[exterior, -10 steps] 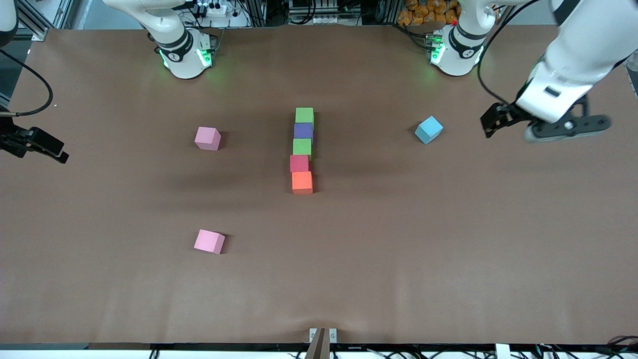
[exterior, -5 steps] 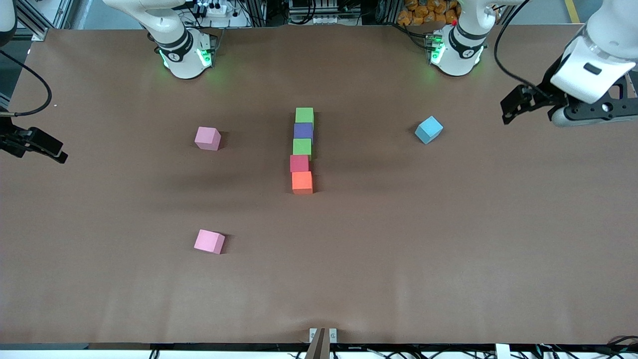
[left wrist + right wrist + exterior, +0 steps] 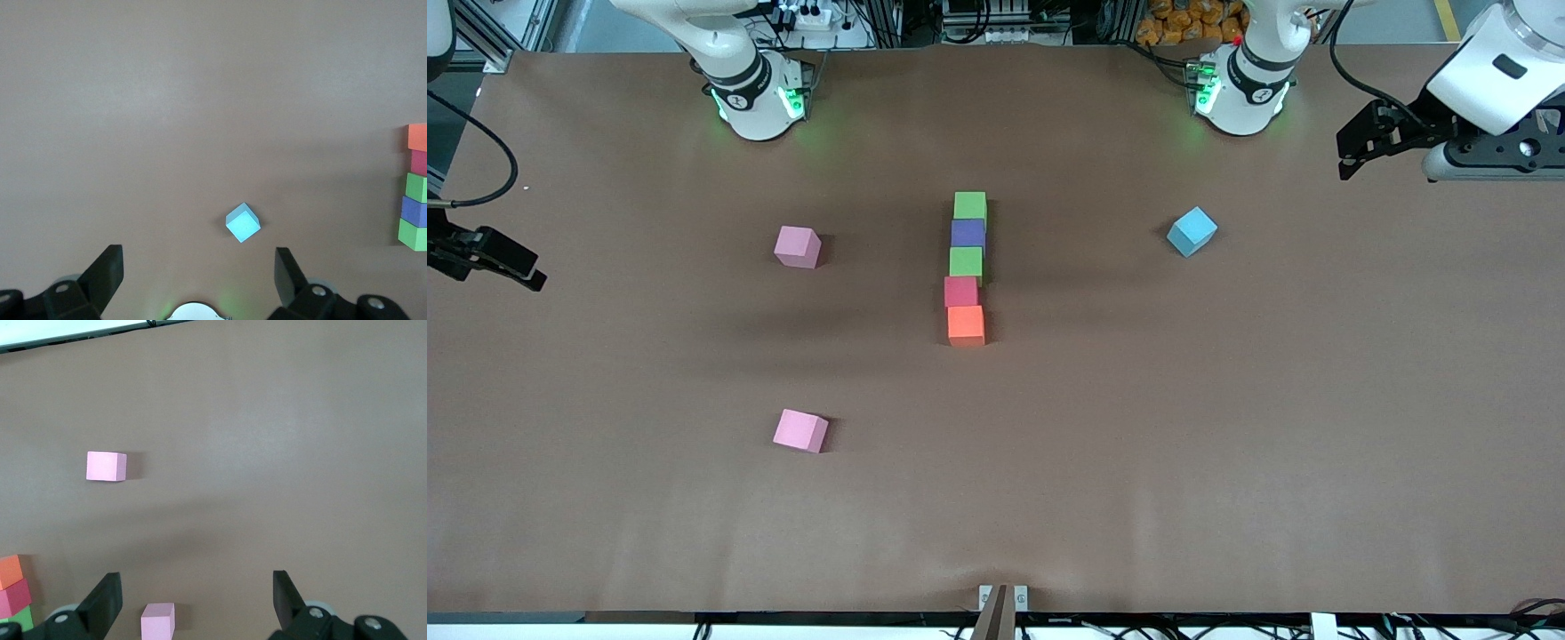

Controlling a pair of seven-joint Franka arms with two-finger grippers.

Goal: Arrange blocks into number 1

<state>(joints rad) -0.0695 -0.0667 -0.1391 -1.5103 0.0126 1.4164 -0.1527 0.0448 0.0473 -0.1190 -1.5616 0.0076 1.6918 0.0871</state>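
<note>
Five blocks stand in one touching line at the middle of the table (image 3: 1227,444), just above centre in the front view. From the robots' end toward the front camera they run: green block (image 3: 970,205), purple block (image 3: 967,233), second green block (image 3: 966,262), red block (image 3: 961,291), orange block (image 3: 966,324). The red one sits slightly off line, toward the right arm's end.

A light blue cube (image 3: 1192,231) lies turned on its own toward the left arm's end, right of centre in the frame. Two pink cubes lie toward the right arm's end: one (image 3: 797,246) level with the line, the other (image 3: 800,430) lower in the frame.

The left gripper (image 3: 199,273) hangs at the upper right edge of the front view, jaws spread wide, holding nothing. The right gripper (image 3: 196,597) waits at the left edge, also wide and empty.
</note>
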